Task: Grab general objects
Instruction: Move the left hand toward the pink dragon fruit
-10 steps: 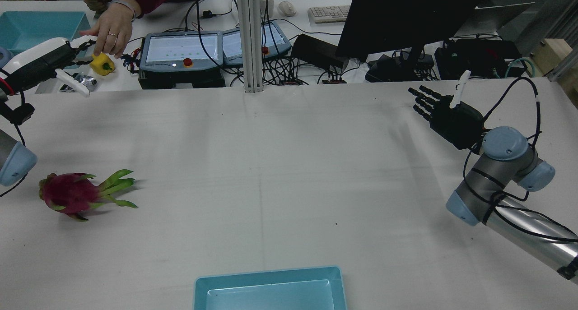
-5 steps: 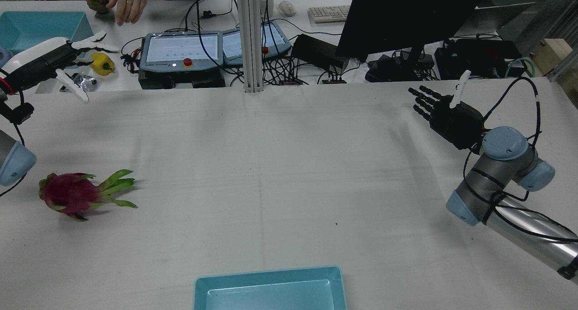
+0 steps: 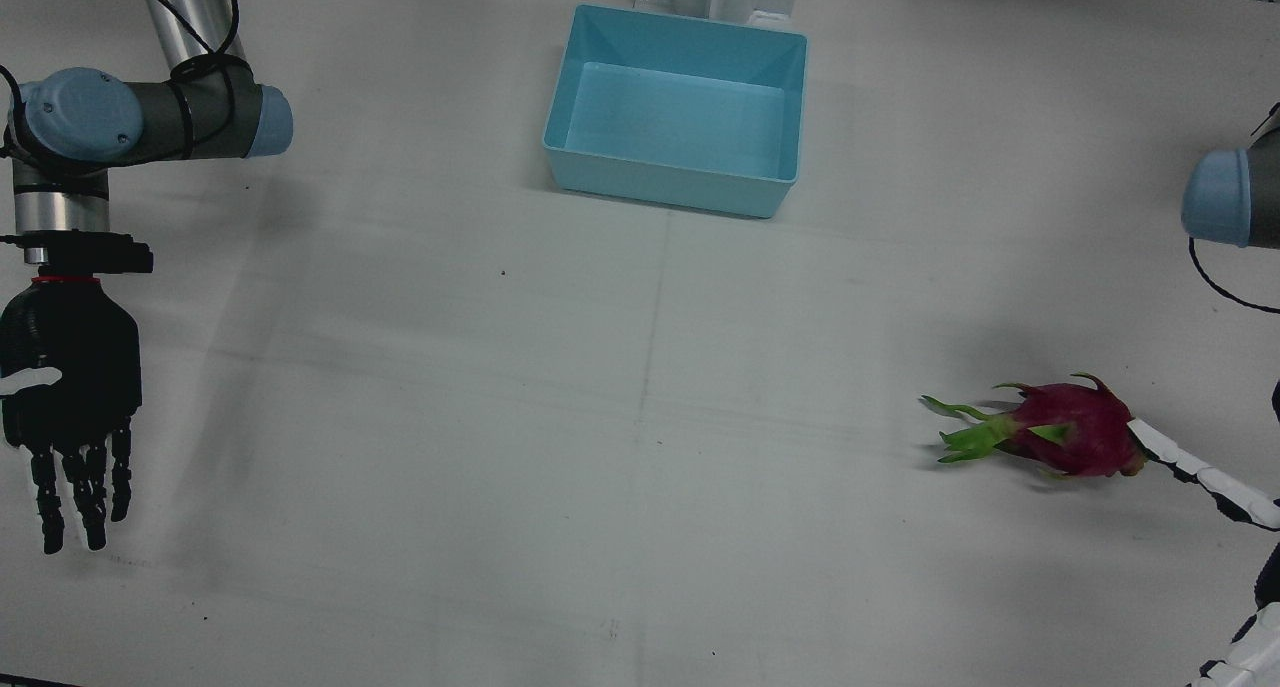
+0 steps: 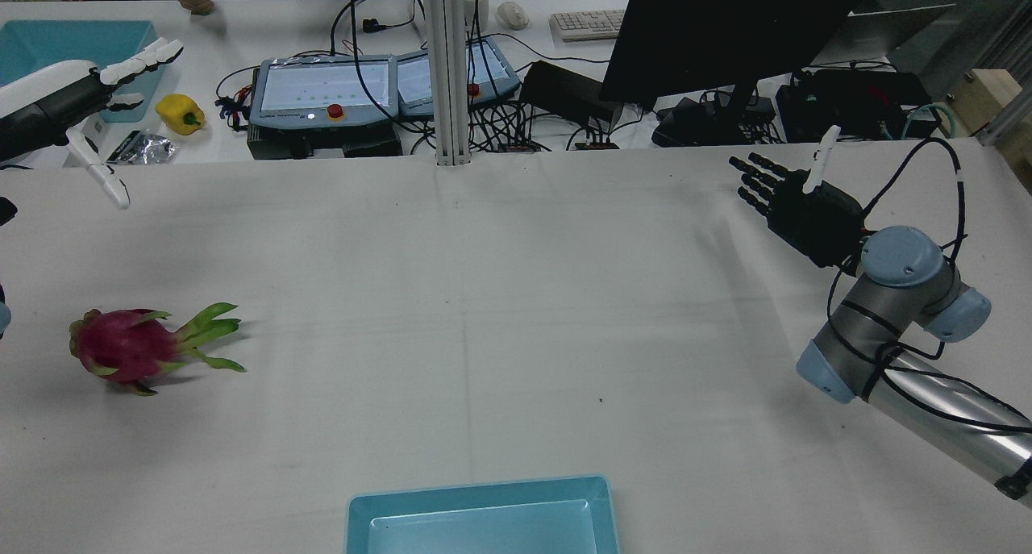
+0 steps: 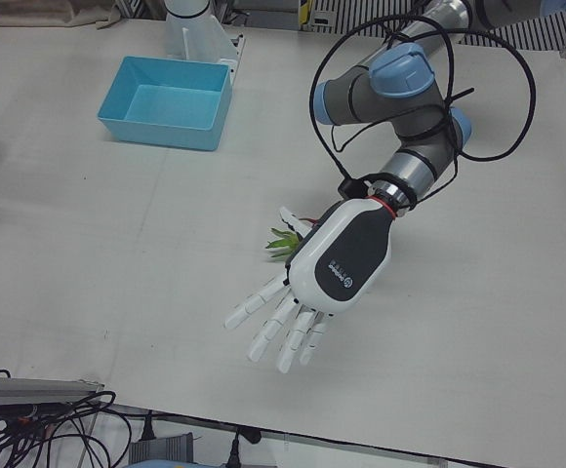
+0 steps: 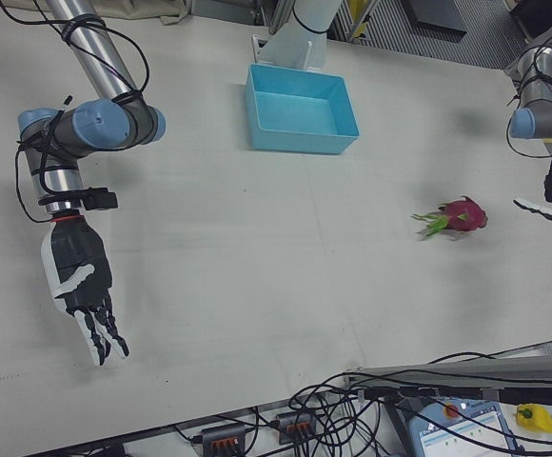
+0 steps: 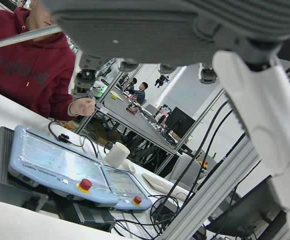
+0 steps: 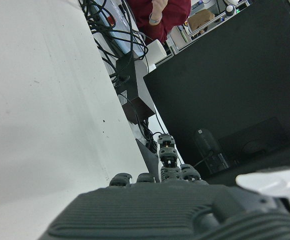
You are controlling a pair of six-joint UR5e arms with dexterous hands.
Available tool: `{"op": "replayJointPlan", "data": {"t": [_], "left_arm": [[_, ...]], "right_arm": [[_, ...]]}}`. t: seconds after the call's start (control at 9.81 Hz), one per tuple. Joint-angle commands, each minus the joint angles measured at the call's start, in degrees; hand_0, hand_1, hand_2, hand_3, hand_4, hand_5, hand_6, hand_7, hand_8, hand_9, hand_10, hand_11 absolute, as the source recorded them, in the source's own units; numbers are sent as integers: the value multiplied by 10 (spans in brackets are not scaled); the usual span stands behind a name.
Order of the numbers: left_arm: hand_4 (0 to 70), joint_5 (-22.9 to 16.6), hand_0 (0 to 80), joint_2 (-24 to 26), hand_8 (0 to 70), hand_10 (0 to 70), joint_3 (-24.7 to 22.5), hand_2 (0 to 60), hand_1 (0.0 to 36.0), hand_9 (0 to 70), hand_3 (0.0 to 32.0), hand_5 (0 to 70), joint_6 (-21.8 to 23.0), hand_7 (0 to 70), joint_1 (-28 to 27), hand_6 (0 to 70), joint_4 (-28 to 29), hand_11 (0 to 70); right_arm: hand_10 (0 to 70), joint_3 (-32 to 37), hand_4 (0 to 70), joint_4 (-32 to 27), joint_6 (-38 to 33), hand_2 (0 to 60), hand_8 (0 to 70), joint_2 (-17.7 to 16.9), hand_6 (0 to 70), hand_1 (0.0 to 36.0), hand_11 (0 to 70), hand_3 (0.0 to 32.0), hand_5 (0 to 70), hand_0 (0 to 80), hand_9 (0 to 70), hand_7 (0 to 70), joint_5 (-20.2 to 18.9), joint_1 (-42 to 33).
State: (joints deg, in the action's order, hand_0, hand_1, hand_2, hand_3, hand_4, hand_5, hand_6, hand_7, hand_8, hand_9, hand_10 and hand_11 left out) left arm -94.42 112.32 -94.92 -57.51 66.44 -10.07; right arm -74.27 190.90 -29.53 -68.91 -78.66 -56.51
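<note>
The dragon fruit (image 4: 125, 346), magenta with green leafy scales, lies at the rear view's lower left; my left hand (image 5: 307, 292) and right hand (image 4: 794, 203) are splayed, holding nothing.

The tabletop (image 3: 400, 417) looks matt white, smooth, faintly scuffed with thin seams. The blue bin (image 3: 770, 182) is smooth plastic with a soft sheen. The left hand (image 5: 337, 263) has a glossy white and black plastic shell; the right hand (image 6: 81, 286) is matt black. The dragon fruit (image 3: 1070, 432) has a waxy magenta skin with leafy green scales.
</note>
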Motion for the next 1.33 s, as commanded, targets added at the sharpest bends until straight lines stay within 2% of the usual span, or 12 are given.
{"op": "replayJointPlan", "data": {"t": [0.0, 0.1, 0.2, 0.31, 0.51, 0.61, 0.82, 1.02, 1.12, 1.22], "left_arm": [[0, -2, 487, -92, 0, 0, -65, 0, 0, 0, 106, 0, -71, 0, -3, 0, -20, 0], [0, -4, 517, -136, 0, 0, -82, 0, 34, 0, 122, 0, -70, 0, -2, 0, 8, 0], [0, -4, 553, -169, 0, 0, -104, 0, 71, 0, 320, 0, -69, 0, -2, 0, 21, 0], [0, -6, 548, -188, 0, 0, -116, 0, 59, 0, 320, 0, -68, 0, -2, 0, 22, 0], [0, -44, 550, -192, 0, 0, -120, 0, 91, 0, 320, 0, -73, 0, 2, 0, -2, 0], [0, -42, 511, -212, 0, 0, -131, 0, 55, 0, 320, 0, -74, 0, 2, 0, -22, 0], [0, -35, 571, -221, 0, 0, -186, 1, 204, 0, 320, 0, -141, 0, -3, 0, -126, 0], [0, -37, 572, -219, 0, 0, -185, 78, 239, 0, 320, 0, -142, 0, -3, 0, -157, 0], [0, -36, 539, -218, 0, 0, -185, 143, 228, 0, 320, 0, -143, 0, -4, 0, -181, 0], [0, -28, 534, -219, 0, 0, -185, 217, 243, 0, 320, 0, -144, 0, -4, 0, -196, 0]], "right_arm": [[0, 0, 0, 0, 0, 0, 0, 0, 0, 0, 0, 0, 0, 0, 0, 0, 0, 0], [0, 0, 0, 0, 0, 0, 0, 0, 0, 0, 0, 0, 0, 0, 0, 0, 0, 0], [0, 0, 0, 0, 0, 0, 0, 0, 0, 0, 0, 0, 0, 0, 0, 0, 0, 0], [0, 0, 0, 0, 0, 0, 0, 0, 0, 0, 0, 0, 0, 0, 0, 0, 0, 0], [0, 0, 0, 0, 0, 0, 0, 0, 0, 0, 0, 0, 0, 0, 0, 0, 0, 0], [0, 0, 0, 0, 0, 0, 0, 0, 0, 0, 0, 0, 0, 0, 0, 0, 0, 0], [0, 0, 0, 0, 0, 0, 0, 0, 0, 0, 0, 0, 0, 0, 0, 0, 0, 0], [0, 0, 0, 0, 0, 0, 0, 0, 0, 0, 0, 0, 0, 0, 0, 0, 0, 0], [0, 0, 0, 0, 0, 0, 0, 0, 0, 0, 0, 0, 0, 0, 0, 0, 0, 0], [0, 0, 0, 0, 0, 0, 0, 0, 0, 0, 0, 0, 0, 0, 0, 0, 0, 0]]}}
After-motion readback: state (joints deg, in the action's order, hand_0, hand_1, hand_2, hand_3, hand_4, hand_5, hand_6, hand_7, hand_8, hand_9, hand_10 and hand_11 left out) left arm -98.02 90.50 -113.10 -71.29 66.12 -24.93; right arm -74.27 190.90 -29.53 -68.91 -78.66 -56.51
